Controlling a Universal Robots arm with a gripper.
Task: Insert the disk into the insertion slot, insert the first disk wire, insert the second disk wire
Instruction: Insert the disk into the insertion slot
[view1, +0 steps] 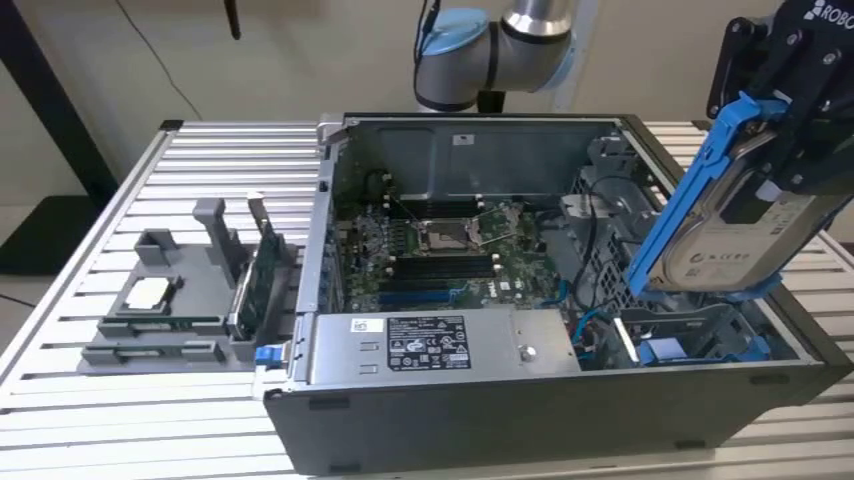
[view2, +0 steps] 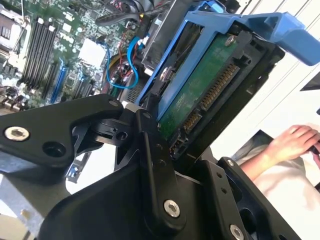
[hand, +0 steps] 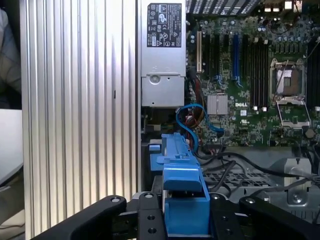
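Disk (view1: 741, 235) is up in the air over the computer case (view1: 400, 420), above the case's drive-cage corner, not seated. My claw (view1: 790, 165) is clamped on it, one black finger on each flat side, holding it tilted with the blue carrier frame (view1: 687, 180) toward the middle of the case. In the second wrist view I see its green circuit underside (view2: 200, 95) and connector edge between the claw fingers (view2: 150, 150). In the first wrist view the blue carrier sits edge-on in the claw (hand: 185, 215). Insertion slot (view1: 727, 325) is in the dark cage at the case's corner, directly below the held drive; the lower end hangs near the cage top, can't tell if it touches. Another blue carrier (view1: 667, 352) already sits low in that cage. Blue cable (hand: 192, 117) loops inside the case between the cage and the motherboard (view1: 441, 250). Power supply (view1: 427, 345) lies along the case's near wall. Case stands on the slatted bench (view1: 200, 170); a grey parts fixture (view1: 174, 300) sits just outside the case, on the exterior view's left. A person's hand (view2: 295, 142) shows beyond the case in the second wrist view.
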